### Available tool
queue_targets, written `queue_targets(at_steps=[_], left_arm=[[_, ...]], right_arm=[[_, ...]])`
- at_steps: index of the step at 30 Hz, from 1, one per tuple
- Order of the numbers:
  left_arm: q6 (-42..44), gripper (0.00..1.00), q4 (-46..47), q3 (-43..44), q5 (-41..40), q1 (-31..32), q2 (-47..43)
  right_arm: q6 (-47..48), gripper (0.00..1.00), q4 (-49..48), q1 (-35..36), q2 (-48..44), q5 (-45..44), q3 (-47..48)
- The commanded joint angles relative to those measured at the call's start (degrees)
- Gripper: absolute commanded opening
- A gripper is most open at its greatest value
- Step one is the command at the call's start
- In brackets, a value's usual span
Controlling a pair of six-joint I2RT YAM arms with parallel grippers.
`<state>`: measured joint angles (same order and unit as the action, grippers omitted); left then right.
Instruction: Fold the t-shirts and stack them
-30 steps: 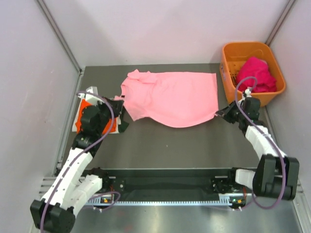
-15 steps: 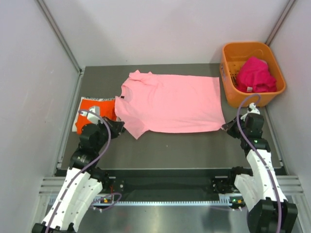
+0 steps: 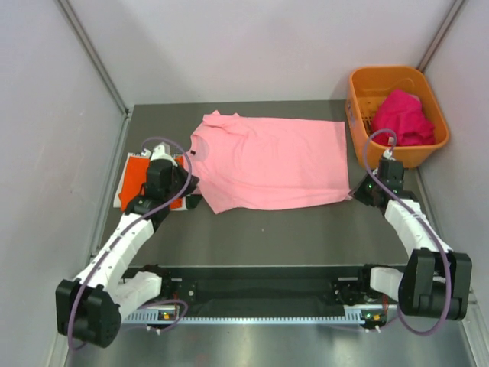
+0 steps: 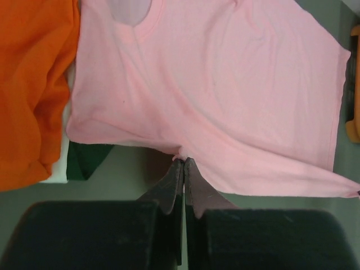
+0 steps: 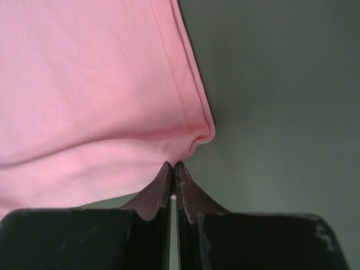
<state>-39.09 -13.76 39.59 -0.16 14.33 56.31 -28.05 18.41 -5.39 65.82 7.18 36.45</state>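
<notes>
A light pink t-shirt (image 3: pixel 271 162) lies spread flat across the middle of the table, collar to the left. My left gripper (image 3: pixel 197 200) is shut on its near edge where the sleeve meets the body (image 4: pixel 183 160). My right gripper (image 3: pixel 356 194) is shut on the near right hem corner (image 5: pixel 172 164). A folded bright orange t-shirt (image 3: pixel 137 177) tops a small stack at the left. White (image 4: pixel 59 169) and dark green (image 4: pixel 87 160) cloth peek out beneath it. Magenta t-shirts (image 3: pixel 401 116) lie bunched in the basket.
The orange plastic basket (image 3: pixel 357 115) stands at the back right corner, close behind my right arm. Grey walls enclose the table at left, back and right. A metal rail runs along the near edge by the arm bases.
The pink t-shirt was already spread wide and is still a little rumpled at its left end; it has shifted slightly toward the front. Both grippers stayed shut on its near edge while pulling it toward the front, then easing back a little.
</notes>
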Motion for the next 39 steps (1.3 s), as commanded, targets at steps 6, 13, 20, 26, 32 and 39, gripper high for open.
queue_targets(at_steps=[6, 13, 20, 26, 32, 39], left_arm=[[1.3, 0.00, 7.1, 10.0, -5.5, -0.2, 8.6], [3.1, 0.00, 8.7, 18.0, -7.0, -0.2, 15.2], [3.8, 0.00, 9.5, 24.2, -8.0, -0.4, 20.8], [4.2, 0.00, 9.5, 27.8, -8.4, -0.5, 24.5], [4.0, 0.00, 9.5, 30.7, -6.8, -1.0, 29.0], [4.3, 0.00, 10.5, 32.4, -6.9, -1.3, 31.7]], right_arm=[[0.6, 0.00, -4.9, 1.6, 7.1, -3.7, 10.6], [0.7, 0.00, -4.2, 3.8, 12.2, -6.2, 15.1], [0.8, 0.00, -3.4, 4.9, 14.9, -8.5, 18.0], [0.5, 0.01, -3.6, 4.9, 16.8, -9.6, 19.3], [-0.2, 0.01, -3.6, 4.9, 18.5, -10.4, 20.6], [-0.5, 0.01, -4.1, 4.9, 19.0, -11.5, 20.3]])
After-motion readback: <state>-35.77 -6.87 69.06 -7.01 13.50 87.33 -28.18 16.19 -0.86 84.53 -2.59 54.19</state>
